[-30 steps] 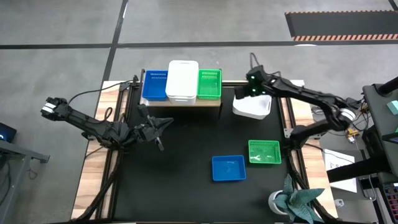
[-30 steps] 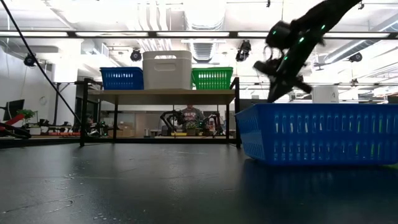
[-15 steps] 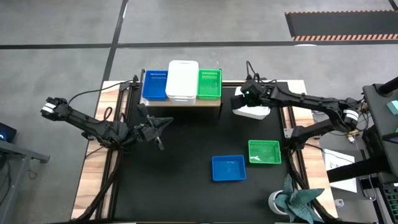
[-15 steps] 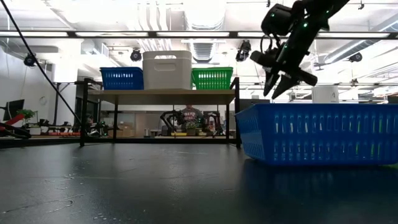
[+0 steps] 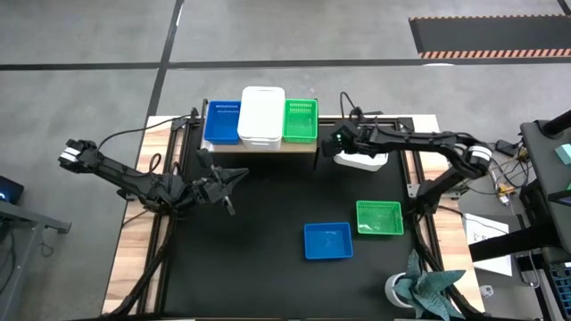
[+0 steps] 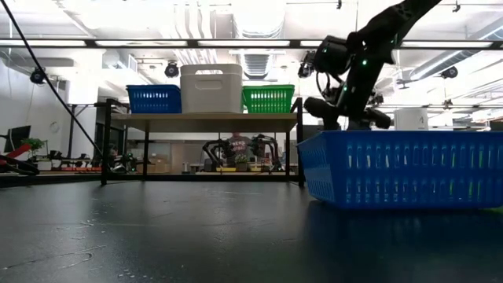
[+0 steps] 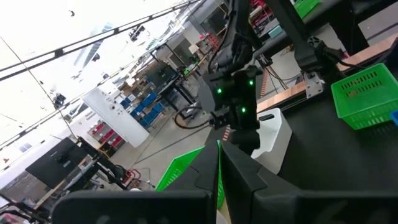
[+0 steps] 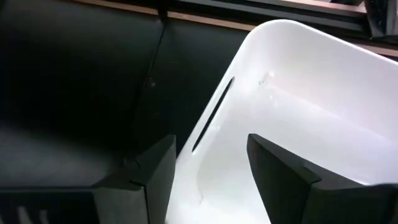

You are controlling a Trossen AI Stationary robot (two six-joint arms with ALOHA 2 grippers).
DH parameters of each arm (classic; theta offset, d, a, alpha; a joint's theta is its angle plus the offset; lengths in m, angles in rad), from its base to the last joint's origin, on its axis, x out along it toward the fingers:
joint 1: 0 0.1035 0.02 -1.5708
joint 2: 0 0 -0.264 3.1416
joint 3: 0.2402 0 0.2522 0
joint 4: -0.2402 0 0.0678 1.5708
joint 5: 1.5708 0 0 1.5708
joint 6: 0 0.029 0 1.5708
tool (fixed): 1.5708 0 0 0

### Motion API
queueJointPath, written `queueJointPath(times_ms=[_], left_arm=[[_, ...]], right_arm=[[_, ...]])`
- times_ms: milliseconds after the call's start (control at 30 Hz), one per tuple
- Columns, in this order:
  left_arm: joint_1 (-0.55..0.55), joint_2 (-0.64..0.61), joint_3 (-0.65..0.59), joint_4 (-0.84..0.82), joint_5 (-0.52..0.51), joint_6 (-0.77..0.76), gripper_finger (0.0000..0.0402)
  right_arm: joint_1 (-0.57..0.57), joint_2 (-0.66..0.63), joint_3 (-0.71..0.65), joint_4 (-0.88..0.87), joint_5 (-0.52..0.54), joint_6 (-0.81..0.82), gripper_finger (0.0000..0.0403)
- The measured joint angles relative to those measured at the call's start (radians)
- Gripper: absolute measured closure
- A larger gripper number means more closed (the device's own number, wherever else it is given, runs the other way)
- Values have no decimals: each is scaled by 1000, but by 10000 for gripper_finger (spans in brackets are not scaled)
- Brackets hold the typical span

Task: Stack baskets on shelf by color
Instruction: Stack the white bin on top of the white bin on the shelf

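Observation:
The shelf [image 5: 263, 145] holds a blue basket [image 5: 222, 121], a white basket [image 5: 261, 116] and a green basket [image 5: 300, 120] side by side; all three also show in the low view [image 6: 211, 88]. Another white basket [image 5: 364, 159] rests on the table right of the shelf. My right gripper [image 5: 343, 141] is open at that basket's left end. In the right wrist view, one finger [image 8: 155, 171] stands outside the slotted end wall [image 8: 205, 134] and the other finger [image 8: 280, 177] inside it. My left gripper [image 5: 225, 187] is shut and empty, left of the table's middle.
A green basket [image 5: 379, 217] and a blue basket [image 5: 327, 241] rest on the black table toward its near right; the blue one fills the low view's right [image 6: 401, 169]. A white pot with a teal-leaved plant [image 5: 426, 287] stands at the near right corner.
My right gripper has gone toward the table's left edge and down, from above the white basket's far side to its left end wall, with its fingers now astride that wall. The left arm has kept still.

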Motion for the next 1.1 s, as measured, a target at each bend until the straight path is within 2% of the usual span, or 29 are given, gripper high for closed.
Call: queueJointPath(times_ms=[467,633,933,1100], left_arm=[[0,0,0,0,0,0,402],[0,0,-1,0,0,0,402],[0,0,-1,0,0,0,402],[-1,0,-1,0,0,0,402]], right_arm=[[0,81,1,18,-11,-16,219],[0,80,1,-8,-11,-15,264],[0,76,0,-32,9,19,384],[0,66,0,-47,4,26,393]])
